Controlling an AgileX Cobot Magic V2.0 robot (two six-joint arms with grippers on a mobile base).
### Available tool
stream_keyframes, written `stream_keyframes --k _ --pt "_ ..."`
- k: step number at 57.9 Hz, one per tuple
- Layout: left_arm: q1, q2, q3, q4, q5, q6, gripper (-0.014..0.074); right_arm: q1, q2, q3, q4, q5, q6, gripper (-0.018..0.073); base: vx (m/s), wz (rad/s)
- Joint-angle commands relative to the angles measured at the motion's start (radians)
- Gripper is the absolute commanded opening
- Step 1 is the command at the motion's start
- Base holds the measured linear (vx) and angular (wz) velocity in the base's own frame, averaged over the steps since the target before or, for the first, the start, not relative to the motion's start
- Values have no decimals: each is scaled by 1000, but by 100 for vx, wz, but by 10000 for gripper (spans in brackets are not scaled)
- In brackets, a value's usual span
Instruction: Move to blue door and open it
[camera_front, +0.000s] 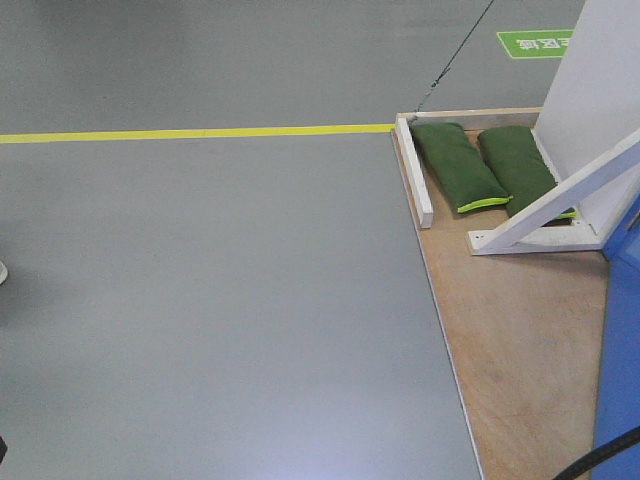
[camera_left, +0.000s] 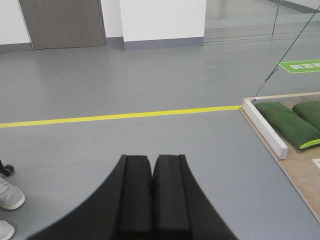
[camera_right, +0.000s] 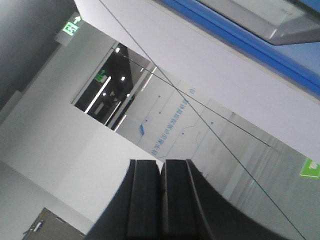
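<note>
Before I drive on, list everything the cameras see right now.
blue door: one, bright blue, front view's right edge
plywood base: one, tan, front view's right
white frame: one, white, on the base
green bags: two, dark green, on the base
floor line: one, yellow, across the floor
floor sign: one, green, far floor
shoes: two, whitish, left wrist view's left edge
left gripper: one, black, shut
right gripper: one, black, shut

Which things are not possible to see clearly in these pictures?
- Front view: the blue door is cut by the right edge; no handle shows.
- Left wrist view: shoes at the left edge; the wearer is out of frame.
- Front view: green sign, its right end hidden by the white panel.
</note>
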Motion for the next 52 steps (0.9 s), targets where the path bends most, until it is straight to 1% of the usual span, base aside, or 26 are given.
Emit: stream_keyframes --k 1,8,15,18,23,32,37,40,52 --pt "-6 -12 -26 -2 -85 -7 73 -8 -34 -22 94 -142 -8 12 0 0" --pt "-6 -12 -26 -2 -85 -7 73 -8 -54 -23 149 -376 -8 12 0 0" --pt "-6 -12 -26 -2 -85 -7 73 -8 -45 -23 203 -660 -8 12 0 0" --pt "-6 -12 -26 -2 -85 -7 73 -8 -38 -23 219 -753 -8 12 0 0" --pt "-6 -12 -26 -2 -85 -7 73 -8 -15 -24 224 -902 -8 12 0 0" --pt "-6 -12 -26 -2 -85 -7 73 -8 32 -24 213 -1124 -8 12 0 0" --pt "-6 -12 -26 -2 -85 -7 73 -8 63 -25 182 -1212 -8 12 0 0" --pt "-6 -12 -26 -2 -85 -7 73 -8 91 -25 144 -1233 -8 12 0 0" --pt "-6 -12 -26 -2 -85 -7 73 -8 192 -25 17 -1215 -8 12 0 0"
